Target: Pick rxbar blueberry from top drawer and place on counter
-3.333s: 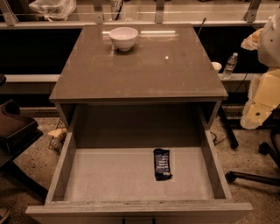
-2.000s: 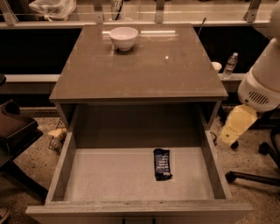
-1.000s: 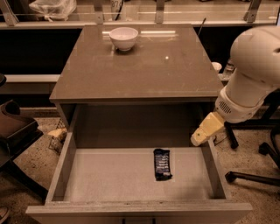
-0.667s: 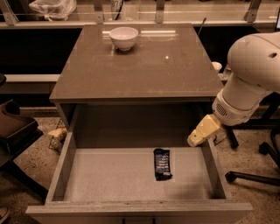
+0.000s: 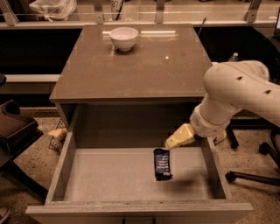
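The rxbar blueberry (image 5: 162, 164) lies flat on the pale floor of the open top drawer (image 5: 109, 175), right of centre. My gripper (image 5: 175, 140) comes in from the right on a white arm and hangs over the drawer, just above and to the right of the bar's far end, not touching it. The counter (image 5: 131, 65) is the glossy grey-brown top behind the drawer.
A white bowl (image 5: 124, 38) stands at the back of the counter. A dark chair (image 5: 15, 135) stands at the left and an office chair base (image 5: 258, 170) at the right. A plastic bag (image 5: 52, 8) lies on the back shelf.
The arm has swung in from the right and lowered. The gripper has moved left and down, from outside the drawer's right wall to over the drawer near the bar.
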Robot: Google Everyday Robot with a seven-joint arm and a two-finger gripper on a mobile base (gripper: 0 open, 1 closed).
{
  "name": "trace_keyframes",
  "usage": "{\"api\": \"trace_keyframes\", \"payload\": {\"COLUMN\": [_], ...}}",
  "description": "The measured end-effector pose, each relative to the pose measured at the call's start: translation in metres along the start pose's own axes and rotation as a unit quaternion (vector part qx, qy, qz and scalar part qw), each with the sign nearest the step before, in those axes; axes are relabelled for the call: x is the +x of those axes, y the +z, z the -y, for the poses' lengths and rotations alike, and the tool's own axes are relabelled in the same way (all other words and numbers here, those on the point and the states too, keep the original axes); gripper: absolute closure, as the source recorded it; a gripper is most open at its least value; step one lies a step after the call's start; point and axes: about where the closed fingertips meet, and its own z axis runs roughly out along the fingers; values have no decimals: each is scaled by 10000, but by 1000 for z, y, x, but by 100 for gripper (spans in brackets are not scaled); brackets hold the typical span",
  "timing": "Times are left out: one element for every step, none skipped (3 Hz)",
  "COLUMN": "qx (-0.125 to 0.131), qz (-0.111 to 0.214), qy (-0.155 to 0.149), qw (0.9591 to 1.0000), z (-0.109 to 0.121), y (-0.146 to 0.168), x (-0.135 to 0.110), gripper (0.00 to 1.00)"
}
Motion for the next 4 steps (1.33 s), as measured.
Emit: {"api": "trace_keyframes", "payload": {"qx": [-92,-104,-75,-68], "qz": [5,-63,-143,-156], "qy": [326,491,664,717], "qw": [9994,9987,9977,9973], "z": [-22,-41,-55,-57], "y": [27,40,44,45], "x": [-9,-13,-10,-9], "gripper": [0,0,0,0]}}
